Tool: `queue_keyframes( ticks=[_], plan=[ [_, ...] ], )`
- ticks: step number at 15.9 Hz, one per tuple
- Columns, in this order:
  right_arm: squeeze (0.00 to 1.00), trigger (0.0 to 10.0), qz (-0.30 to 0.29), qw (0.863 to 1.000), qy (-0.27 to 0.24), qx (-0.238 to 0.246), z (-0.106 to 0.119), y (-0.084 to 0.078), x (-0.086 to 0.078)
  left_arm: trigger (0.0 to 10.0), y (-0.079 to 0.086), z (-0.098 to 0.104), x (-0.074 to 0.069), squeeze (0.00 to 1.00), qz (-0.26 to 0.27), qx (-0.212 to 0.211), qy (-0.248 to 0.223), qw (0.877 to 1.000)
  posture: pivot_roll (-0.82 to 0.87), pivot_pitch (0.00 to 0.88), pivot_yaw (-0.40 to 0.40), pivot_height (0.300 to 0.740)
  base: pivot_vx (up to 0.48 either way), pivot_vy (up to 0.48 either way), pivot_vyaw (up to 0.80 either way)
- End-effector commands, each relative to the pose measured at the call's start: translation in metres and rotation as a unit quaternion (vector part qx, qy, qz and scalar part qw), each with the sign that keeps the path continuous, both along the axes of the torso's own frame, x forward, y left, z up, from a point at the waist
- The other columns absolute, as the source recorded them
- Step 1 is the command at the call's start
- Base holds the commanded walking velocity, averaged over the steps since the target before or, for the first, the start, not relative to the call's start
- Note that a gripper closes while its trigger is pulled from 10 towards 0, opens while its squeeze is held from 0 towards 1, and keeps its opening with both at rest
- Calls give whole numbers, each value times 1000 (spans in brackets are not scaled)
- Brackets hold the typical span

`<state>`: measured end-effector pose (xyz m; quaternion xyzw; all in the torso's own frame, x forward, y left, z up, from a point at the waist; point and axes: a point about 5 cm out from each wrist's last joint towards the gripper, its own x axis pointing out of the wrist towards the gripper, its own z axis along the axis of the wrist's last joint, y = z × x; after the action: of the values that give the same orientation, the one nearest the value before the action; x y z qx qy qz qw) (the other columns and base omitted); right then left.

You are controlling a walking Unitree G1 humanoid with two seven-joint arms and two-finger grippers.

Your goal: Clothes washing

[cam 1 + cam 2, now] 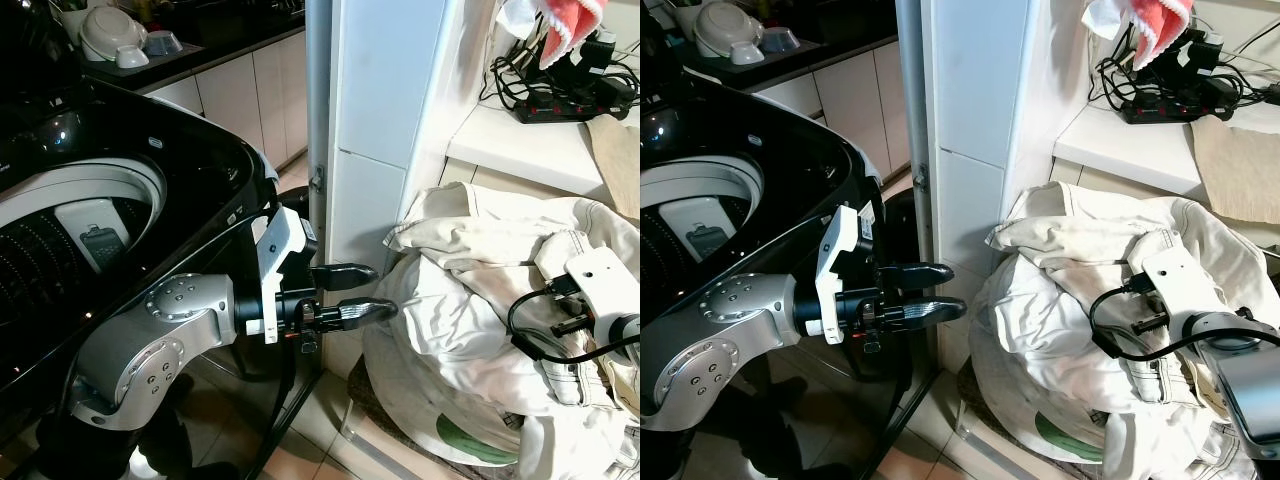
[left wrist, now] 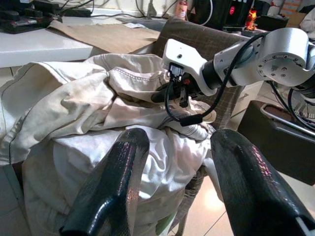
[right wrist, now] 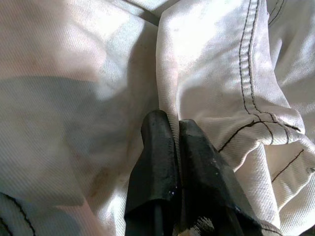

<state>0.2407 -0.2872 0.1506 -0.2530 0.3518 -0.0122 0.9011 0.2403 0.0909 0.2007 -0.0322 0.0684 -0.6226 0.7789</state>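
My right claw [image 3: 172, 142] pinches a fold of cream garment [image 1: 480, 300]: soft, bulky, probably heavy; seams grip best. Left claw [image 1: 362, 290] open, empty.

Right tool [image 3: 178, 129] tips were buried in a cream garment [image 3: 206, 64] fold, contact point hidden. Basket [image 2: 197, 196] beneath the pile mostly covered. Washer drum [image 1: 70, 230] beside the left tool [image 1: 372, 290] cut off at frame edge.

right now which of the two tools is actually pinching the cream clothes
The right tool: its fingers are closed on a fold of the cream clothes. The left tool is open, hovering beside the pile.
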Motion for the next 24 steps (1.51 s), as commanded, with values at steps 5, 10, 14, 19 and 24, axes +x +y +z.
queue_keyframes(
  ticks=[5,10,14,19,24],
  plan=[
    [0,0,90,963,-144,211,65,34,16,10000,3,15,20,0,83,-20,-68,994,-124,0,27,740,0,0,0],
    [0,0,276,831,-259,407,142,104,21,10000,-8,45,36,1000,142,-95,-141,975,-128,0,25,740,0,0,0],
    [0,0,325,714,-294,546,176,133,22,10000,-23,59,31,1000,105,-174,-127,971,-126,0,11,740,0,0,0],
    [0,0,344,668,-284,595,184,144,16,10000,-41,69,24,0,75,-241,-100,962,-126,0,2,740,0,0,0],
    [0,0,336,677,-268,597,182,147,13,4706,-55,46,32,0,100,-161,-80,979,-134,0,4,740,0,0,0]
  ],
)
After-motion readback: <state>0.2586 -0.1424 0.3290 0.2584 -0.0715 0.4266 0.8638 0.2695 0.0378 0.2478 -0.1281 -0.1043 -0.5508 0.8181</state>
